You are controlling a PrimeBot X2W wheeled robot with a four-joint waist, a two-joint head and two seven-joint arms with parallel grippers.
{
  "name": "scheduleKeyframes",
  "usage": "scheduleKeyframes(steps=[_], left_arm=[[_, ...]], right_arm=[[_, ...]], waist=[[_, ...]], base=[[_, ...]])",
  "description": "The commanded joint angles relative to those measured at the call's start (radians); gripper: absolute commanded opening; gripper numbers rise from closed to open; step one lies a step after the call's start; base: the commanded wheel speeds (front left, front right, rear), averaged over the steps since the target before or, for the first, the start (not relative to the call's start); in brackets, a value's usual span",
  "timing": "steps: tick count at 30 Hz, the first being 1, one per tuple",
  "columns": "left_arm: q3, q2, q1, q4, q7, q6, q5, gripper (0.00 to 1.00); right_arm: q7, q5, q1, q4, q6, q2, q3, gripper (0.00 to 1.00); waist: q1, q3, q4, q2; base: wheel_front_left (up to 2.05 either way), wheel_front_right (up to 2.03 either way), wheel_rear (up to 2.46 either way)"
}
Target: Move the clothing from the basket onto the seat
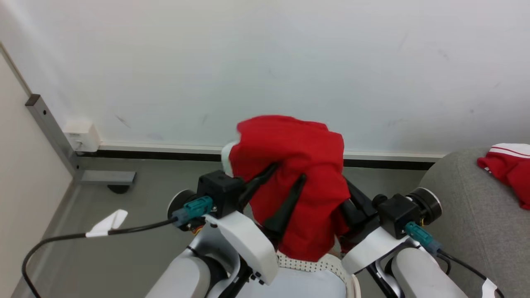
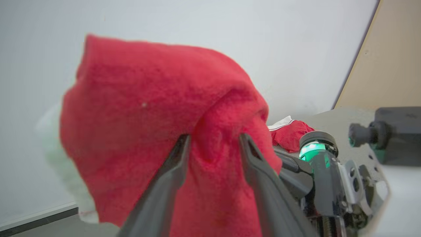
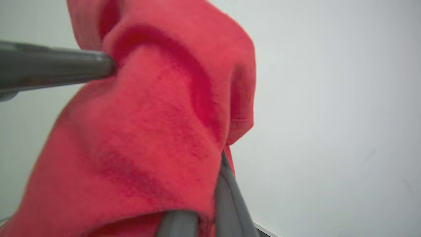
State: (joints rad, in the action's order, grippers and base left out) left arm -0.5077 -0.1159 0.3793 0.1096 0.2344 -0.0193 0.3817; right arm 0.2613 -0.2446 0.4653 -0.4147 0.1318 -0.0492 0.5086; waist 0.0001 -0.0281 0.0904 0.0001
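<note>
**We hold the clothing [image 1: 290, 149] up over the basket [image 1: 308, 264]; the seat [image 1: 463, 215] lies to our right.**

The garment hangs with its long axis up and down, its lower edge just above the basket rim at the near centre. Our right gripper [image 1: 351, 206] is clamped on the fabric's right side and is the nearer arm to the seat, so we judge the coming swing to run rightward. Our left gripper [image 2: 214, 144] stands half-wide, with a fold of cloth loose between its fingers [image 2: 179, 158]. That fold could drag if we swing before the fingers are clear. A second garment [image 1: 507, 165] lies on the far right of the seat, so we would aim for the bare cushion nearer us. Between cloth and seat we see only our right wrist and bare floor [image 1: 124, 256]. The wall [image 1: 265, 62] stands close behind.
</note>
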Motion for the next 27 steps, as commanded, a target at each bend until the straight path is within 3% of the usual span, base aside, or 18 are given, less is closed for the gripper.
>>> scheduleKeyframes(steps=[1, 14, 27], left_arm=[[0.003, -0.015, -0.022, -0.014, -0.01, 0.003, -0.013, 1.0], [-0.019, -0.02, -0.101, -0.096, -0.09, 0.004, -0.006, 1.0], [-0.031, -0.03, -0.057, -0.099, -0.116, -0.001, -0.031, 1.0]], right_arm=[[0.005, -0.001, 0.019, 0.001, -0.002, -0.002, -0.019, 0.0], [0.004, 0.031, 0.013, 0.046, -0.002, -0.004, -0.175, 0.0], [-0.034, 0.014, -0.017, 0.168, -0.002, -0.024, -0.211, 0.0]], waist=[[-0.0001, 0.004, -0.01, -0.0001], [-0.0001, 0.028, -0.104, -0.0001], [-0.0001, 0.116, -0.298, -0.0001]], base=[[0.0, 0.0, 0.0], [0.0, 0.0, 0.0], [0.0, 0.0, 0.0]])
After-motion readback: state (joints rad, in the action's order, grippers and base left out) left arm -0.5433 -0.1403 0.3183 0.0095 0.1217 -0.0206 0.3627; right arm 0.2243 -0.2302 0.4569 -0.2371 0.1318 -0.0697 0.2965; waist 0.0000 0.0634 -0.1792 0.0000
